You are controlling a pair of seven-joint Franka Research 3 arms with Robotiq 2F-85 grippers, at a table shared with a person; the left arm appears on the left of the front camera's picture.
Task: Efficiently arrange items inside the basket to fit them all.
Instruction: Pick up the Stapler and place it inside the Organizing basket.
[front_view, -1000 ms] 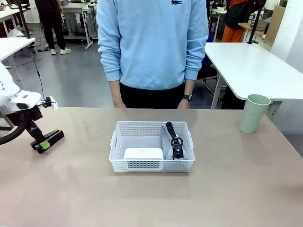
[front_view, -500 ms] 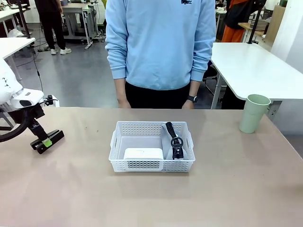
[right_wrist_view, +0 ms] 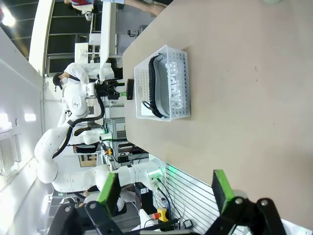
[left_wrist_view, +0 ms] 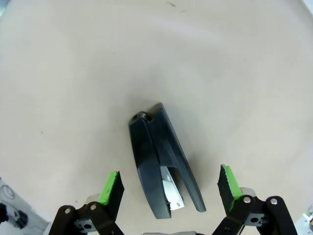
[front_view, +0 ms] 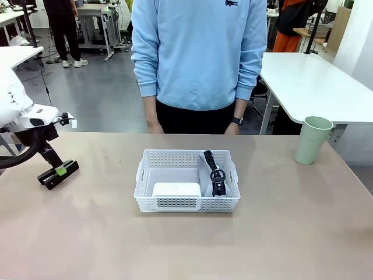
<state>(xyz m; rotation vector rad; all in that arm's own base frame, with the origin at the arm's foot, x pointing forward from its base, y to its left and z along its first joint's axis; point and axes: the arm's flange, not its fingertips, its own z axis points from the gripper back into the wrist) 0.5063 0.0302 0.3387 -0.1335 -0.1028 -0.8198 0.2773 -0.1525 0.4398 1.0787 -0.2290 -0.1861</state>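
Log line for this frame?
left hand open, straddling stapler | right hand open, empty | basket: box, pouch | cup outside basket

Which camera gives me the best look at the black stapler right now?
Left wrist view: the black stapler lies whole on the table between the open left tool's fingers. Front view shows it small at the table's left, partly behind that tool. Right wrist view: too distant to make out.

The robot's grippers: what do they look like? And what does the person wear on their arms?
The left gripper and right gripper each have two black jointed fingers tipped with bright green pads. The left arm is white, with a black cable looping under it. The person's sleeves are light blue with ribbed cuffs; a dark watch sits on one wrist.
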